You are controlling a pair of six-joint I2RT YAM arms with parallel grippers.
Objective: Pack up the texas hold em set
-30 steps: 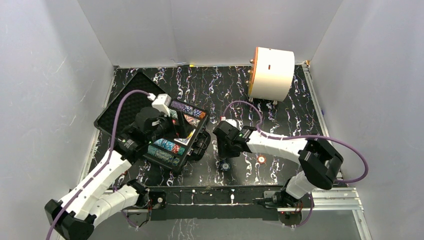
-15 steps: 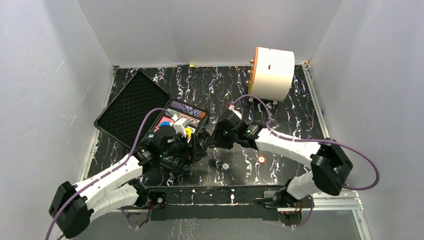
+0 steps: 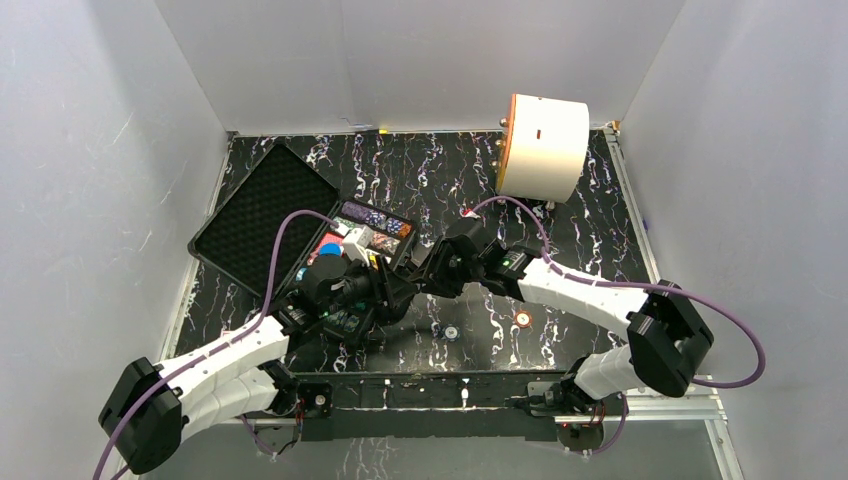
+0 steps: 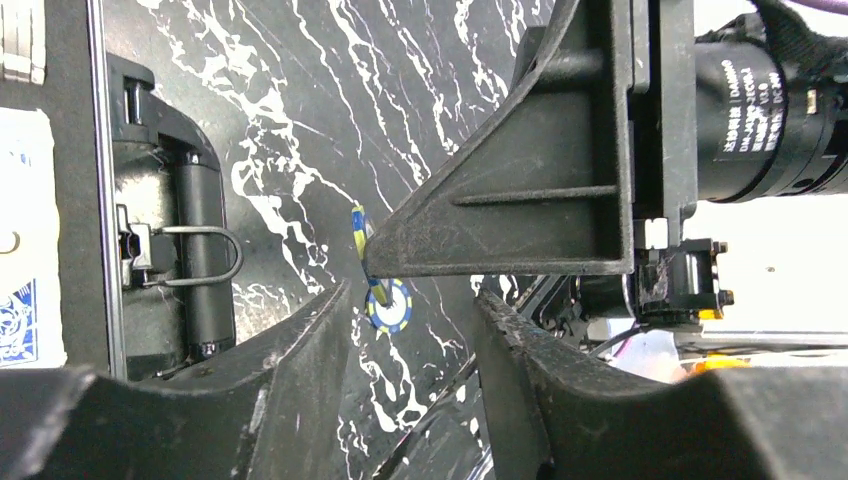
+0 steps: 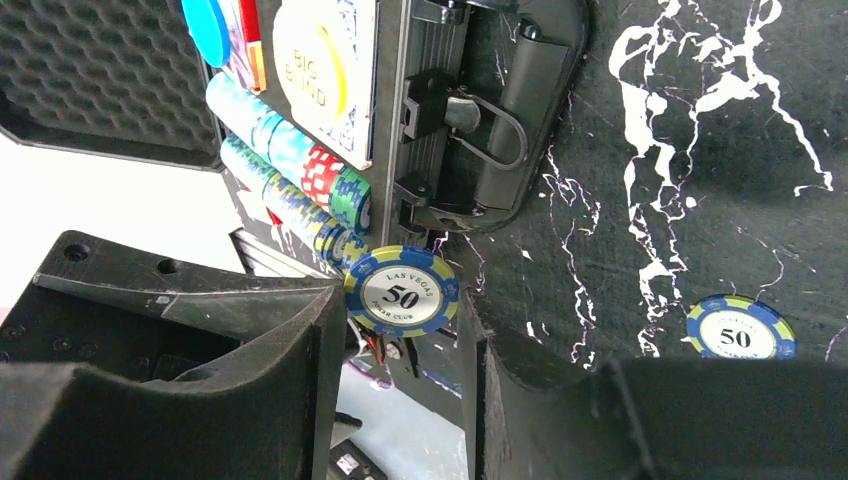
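— State of the right gripper (image 5: 403,312)?
— Pinching a blue-and-yellow "50" chip (image 5: 400,290) by its edges, just beside the latch side of the open black case (image 3: 255,215).
— And the left gripper (image 4: 412,297)?
— Fingers spread, facing that chip. A matching loose chip (image 5: 740,336) lies flat on the marbled table (image 5: 700,150). Multicoloured chip rows (image 5: 300,170) sit in the case.

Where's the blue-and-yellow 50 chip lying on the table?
Top view: the blue-and-yellow 50 chip lies on the black marbled table, between the black plastic case and the small orange disc.
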